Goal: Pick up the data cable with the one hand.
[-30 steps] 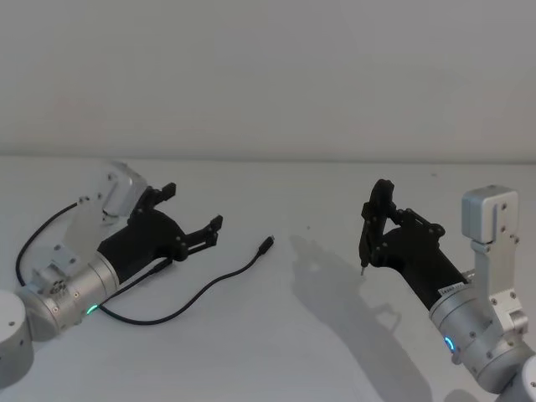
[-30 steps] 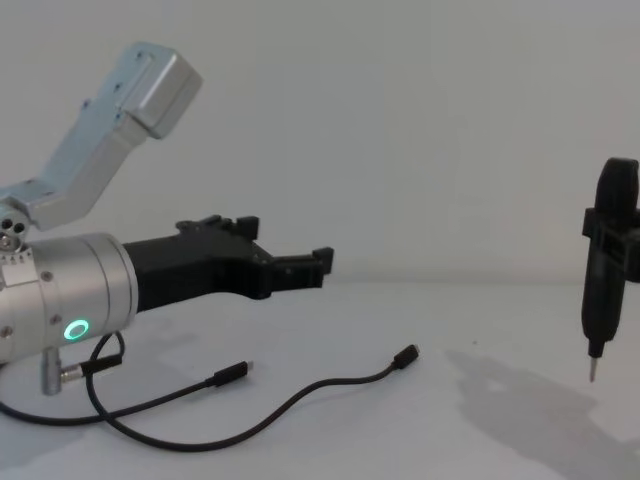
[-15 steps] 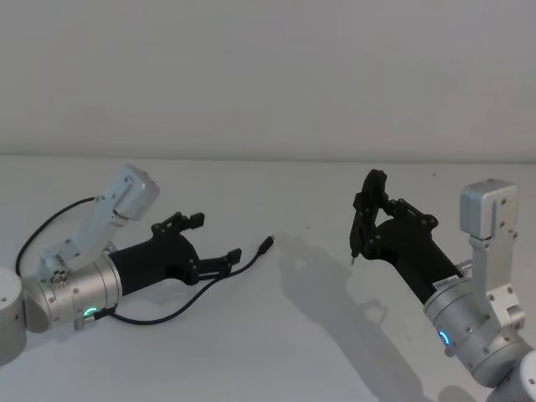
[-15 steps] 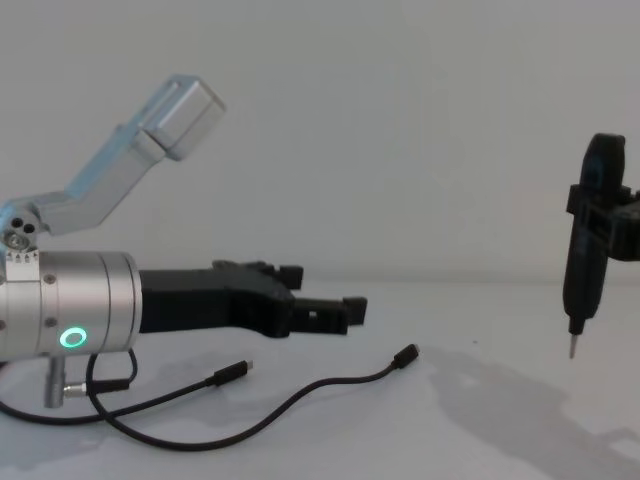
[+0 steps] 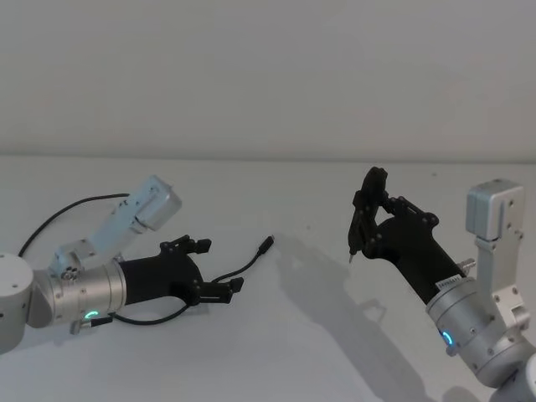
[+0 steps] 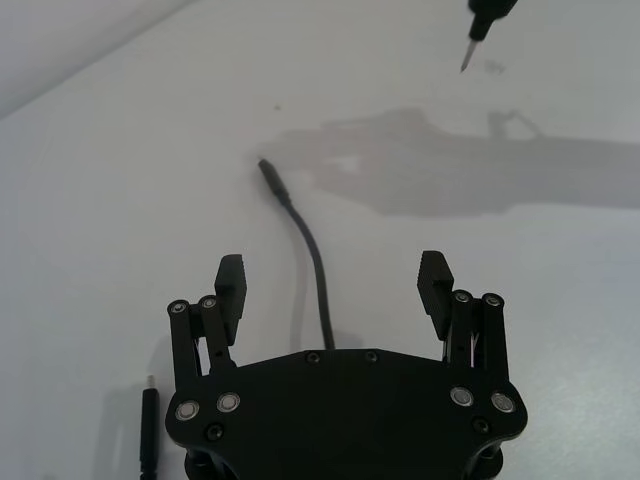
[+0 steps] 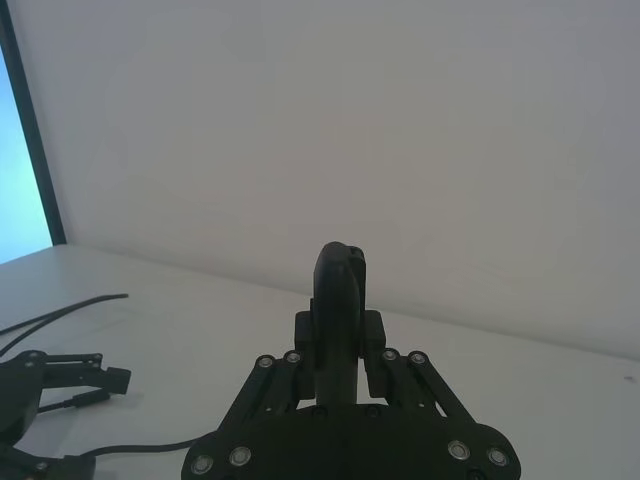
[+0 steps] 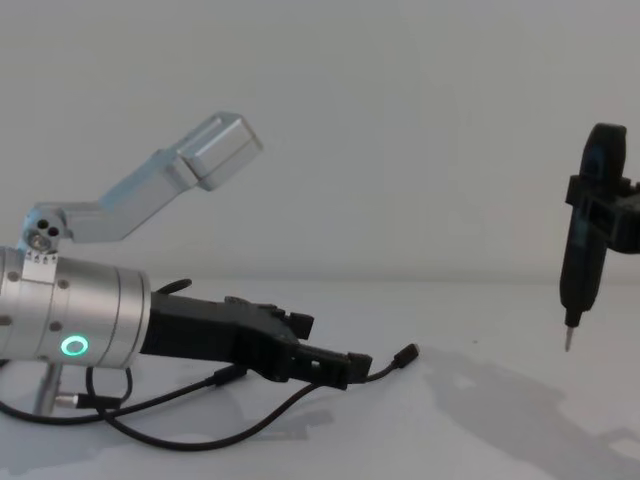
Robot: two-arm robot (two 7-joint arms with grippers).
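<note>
Head view, left gripper (image 5: 219, 266): low over the table (image 5: 285, 352), fingers spread, set across the data cable (image 5: 251, 261) a little back from its far plug (image 5: 267, 243).
Head view, right gripper (image 5: 371, 211): idle and well apart on my right, pinching its pin-tipped tool (image 5: 360, 228) above the table.
Left wrist view, data cable (image 6: 305, 245): it runs up the middle between the two open fingertips (image 6: 232, 275) and touches neither. The second plug (image 6: 149, 430) lies just beside the gripper body.
Left wrist view, step: I judge the approach is nearly finished and the grasp is not yet made.
Left wrist view, next move: I would ease down until the pads bracket the cord, close squarely, then lift. A cord this thin may slip out if I close too high.
Right wrist view, pin-tipped tool (image 7: 340, 290): upright, held from both sides by the fingers; the left gripper (image 7: 85, 385) shows farther off.
Chest view, left gripper (image 8: 325, 360): nose tilted down, its tip near the table. I cannot tell whether it touches the cable (image 8: 250, 425).
Chest view, hard to make out: the cable's middle stretch is hidden behind the gripper. Near the silver wrist its loops overlap the arm's own lead (image 8: 100, 398), so I cannot separate them.
</note>
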